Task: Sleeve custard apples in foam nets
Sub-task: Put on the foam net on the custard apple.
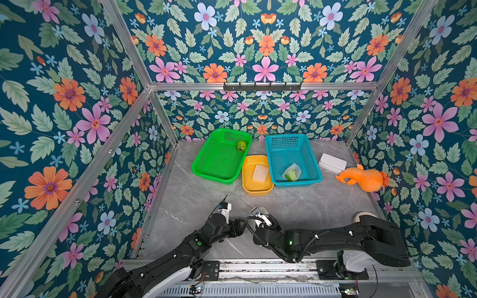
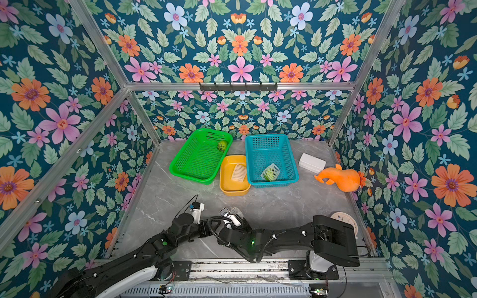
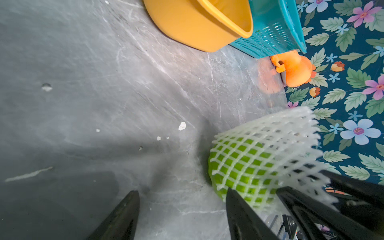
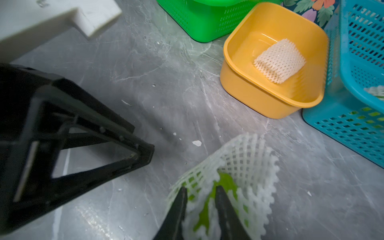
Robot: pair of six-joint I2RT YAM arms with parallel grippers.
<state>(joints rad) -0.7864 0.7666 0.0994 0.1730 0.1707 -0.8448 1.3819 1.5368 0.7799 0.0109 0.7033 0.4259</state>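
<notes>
Closest to me, at 6 o'clock on the table (image 1: 322, 206), both arms meet over one custard apple (image 3: 243, 166). It sits on the marble inside a foam net (image 3: 280, 133), whose open end flares well past the fruit. My right gripper (image 4: 200, 201) has its jaws a little apart, astride the net's near rim, and I see no squeeze on the foam. My left gripper (image 3: 180, 207) is spread wide with nothing between its fingers, just beside the fruit on its 9 o'clock side.

Farther out toward 12 o'clock, the yellow tub (image 1: 258, 192) holds a spare net (image 1: 260, 172) lying flat. At 11 o'clock the green basket (image 1: 206, 170) keeps a bare custard apple (image 1: 241, 146) in its far 1 o'clock corner. At 1 o'clock the blue basket (image 1: 296, 183), just beside the tub, holds a sleeved apple (image 1: 291, 173) near its 6 o'clock wall. At 2 o'clock I see a white box (image 1: 332, 163) and an orange toy (image 1: 364, 179) by the side wall.
</notes>
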